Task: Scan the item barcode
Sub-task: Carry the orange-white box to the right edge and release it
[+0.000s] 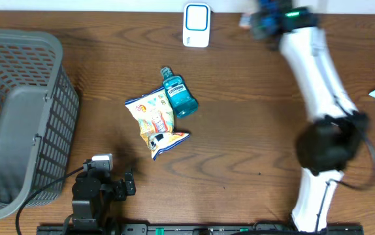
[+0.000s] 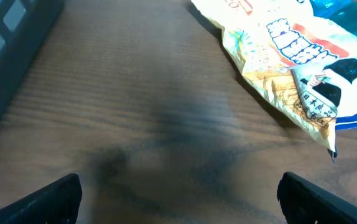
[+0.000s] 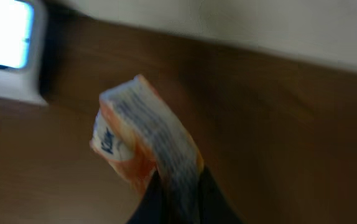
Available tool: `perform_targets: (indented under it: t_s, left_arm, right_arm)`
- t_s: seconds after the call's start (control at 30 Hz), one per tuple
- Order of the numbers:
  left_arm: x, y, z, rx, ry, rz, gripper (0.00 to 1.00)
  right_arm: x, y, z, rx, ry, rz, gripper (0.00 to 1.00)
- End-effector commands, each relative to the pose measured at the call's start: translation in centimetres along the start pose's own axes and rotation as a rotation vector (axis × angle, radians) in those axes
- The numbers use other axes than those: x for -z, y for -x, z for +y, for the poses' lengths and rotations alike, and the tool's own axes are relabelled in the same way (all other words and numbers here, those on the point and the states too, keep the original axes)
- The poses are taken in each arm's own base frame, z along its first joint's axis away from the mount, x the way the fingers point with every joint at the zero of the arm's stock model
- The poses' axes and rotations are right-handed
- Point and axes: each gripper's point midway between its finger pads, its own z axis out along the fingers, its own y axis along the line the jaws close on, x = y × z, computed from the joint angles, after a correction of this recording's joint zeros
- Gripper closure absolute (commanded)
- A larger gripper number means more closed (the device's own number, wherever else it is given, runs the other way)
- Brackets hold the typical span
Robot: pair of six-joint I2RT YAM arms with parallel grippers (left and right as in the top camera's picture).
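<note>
The right fingers (image 3: 211,198) are pinched shut on a small orange-and-white packet (image 3: 142,140). They grip it by its lower edge, so most of it stands clear above them. From above, that hand is a blur just right of the scanner (image 1: 196,25) — the white box with the blue panel at the far edge of the surface (image 1: 253,130). In the right wrist view the scanner sits up and to the left of the packet, near it but apart, and only a corner of it shows.

The step in hand, as I read it, is carrying the packet away from the scanner, to the items at the far right. The packet is up off the surface and close to the scanner, but no longer in front of the blue panel. Whether the barcode side is turned toward the scanner I cannot tell; the print is smeared by blur. The next move calls for bringing the packet rightward until it is near those items. The hand would need to lower the packet there, then open.

The left fingers (image 2: 51,199) stand wide apart with nothing between them, low over bare wood well to the near left of the scanner. Ahead of them lie a snack bag (image 1: 153,121) and a blue bottle (image 1: 178,95), touching each other, both on the near side of the scanner. A grey basket (image 1: 63,124) stands far to the scanner's left.
</note>
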Motion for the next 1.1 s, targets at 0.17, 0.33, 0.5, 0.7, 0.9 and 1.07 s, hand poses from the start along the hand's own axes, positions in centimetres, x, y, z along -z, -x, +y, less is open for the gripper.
perform_targets:
  t_s: [0.17,0.33,0.5,0.7,0.9,1.07]
  left_arm:
    - [-0.1,-0.6,0.2,-0.011,0.013,0.022,0.02]
    - [-0.1,-0.6,0.2,-0.011,0.013,0.022,0.02]
    - [-0.1,-0.6,0.2,-0.011,0.013,0.022,0.02]
    - [-0.1,-0.6,0.2,-0.011,0.013,0.022,0.02]
    - [-0.1,-0.6,0.2,-0.011,0.013,0.022,0.02]
    - [-0.1,-0.6,0.2,-0.011,0.012,0.022,0.02]
  right_arm:
    - [1.3,-11.9,-18.8,-0.408,-0.307,0.324,0.99]
    - [-1.3,-20.4,-24.1,-0.611,-0.385,0.461,0.99]
    - [-2.5,-27.6,-27.2,-0.717,-0.451,0.540,0.99]
    - [-1.2,-31.2,-30.5,-0.930,-0.501,0.535,0.98]
    - [-0.9,-28.0,-29.2,-1.046,-0.245,0.430,0.09]
    - [1.3,-23.2,-27.1,-1.044,-0.098,0.342,0.01]
